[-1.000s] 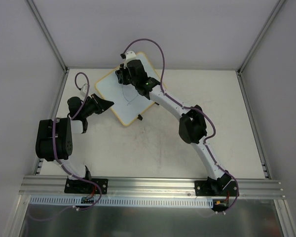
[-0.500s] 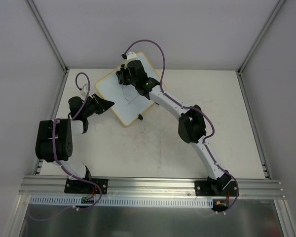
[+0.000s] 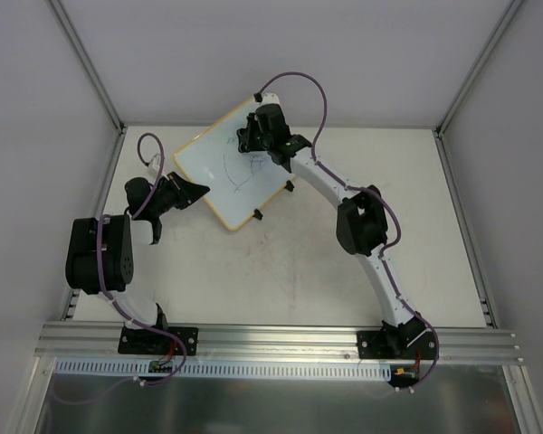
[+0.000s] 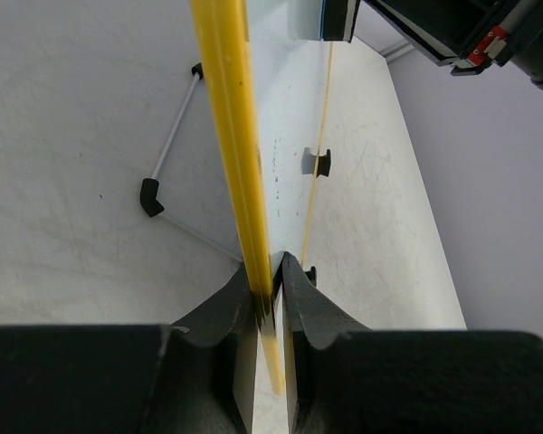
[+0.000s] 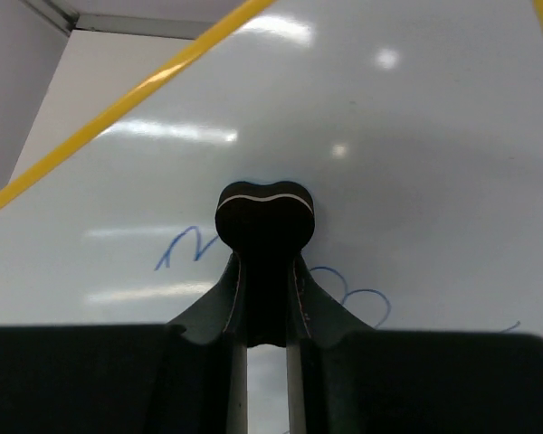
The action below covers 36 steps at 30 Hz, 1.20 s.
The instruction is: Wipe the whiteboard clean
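The whiteboard [image 3: 219, 172] has a yellow frame and is propped up at a tilt at the back left of the table, with dark scribbles in its middle. My left gripper [image 3: 195, 190] is shut on its near-left frame edge; the left wrist view shows the yellow frame [image 4: 231, 136] clamped between the jaws of that gripper [image 4: 270, 278]. My right gripper [image 3: 256, 137] is over the board's far part, shut on a small black eraser [image 5: 265, 215] that is pressed against the white surface [image 5: 398, 136]. Blue scribbles [image 5: 183, 244] lie on both sides of the eraser.
A thin metal wire stand with black end caps [image 4: 150, 196] lies on the table behind the board. Black clip feet [image 4: 320, 163] sit on the board's lower edge. Aluminium posts and grey walls close in the back and sides of the table [image 3: 371, 253].
The right gripper has slid with the eraser from near the board's far left edge to the right across the board. The board's scribbles now show more.
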{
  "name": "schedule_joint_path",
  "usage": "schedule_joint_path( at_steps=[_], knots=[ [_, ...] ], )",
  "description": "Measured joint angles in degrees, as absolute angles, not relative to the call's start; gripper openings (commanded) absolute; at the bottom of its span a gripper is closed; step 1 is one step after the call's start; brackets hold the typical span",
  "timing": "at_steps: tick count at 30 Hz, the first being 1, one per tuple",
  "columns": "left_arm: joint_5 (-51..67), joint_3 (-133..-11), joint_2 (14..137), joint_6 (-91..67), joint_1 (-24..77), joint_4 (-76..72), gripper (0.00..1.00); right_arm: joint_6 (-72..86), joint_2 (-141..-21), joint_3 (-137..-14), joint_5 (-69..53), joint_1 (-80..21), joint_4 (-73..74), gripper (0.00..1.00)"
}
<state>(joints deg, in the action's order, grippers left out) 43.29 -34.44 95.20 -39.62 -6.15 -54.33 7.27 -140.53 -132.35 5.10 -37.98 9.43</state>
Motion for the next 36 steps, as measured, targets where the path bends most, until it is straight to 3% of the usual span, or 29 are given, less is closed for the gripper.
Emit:
schedule_joint_path(
  at_steps=[19, 36],
  knots=[
    [44.82, -33.85, 96.31, -41.23, -6.87, -57.65, 0.0, 14.81, -136.27, -120.55, 7.84, -28.01, 13.61, 0.0],
    [45.17, -33.52, 96.31, -41.21, -6.87, -58.02, 0.0, 12.16, -138.89, -127.57, 9.19, -28.86, 20.27, 0.0]
  ],
)
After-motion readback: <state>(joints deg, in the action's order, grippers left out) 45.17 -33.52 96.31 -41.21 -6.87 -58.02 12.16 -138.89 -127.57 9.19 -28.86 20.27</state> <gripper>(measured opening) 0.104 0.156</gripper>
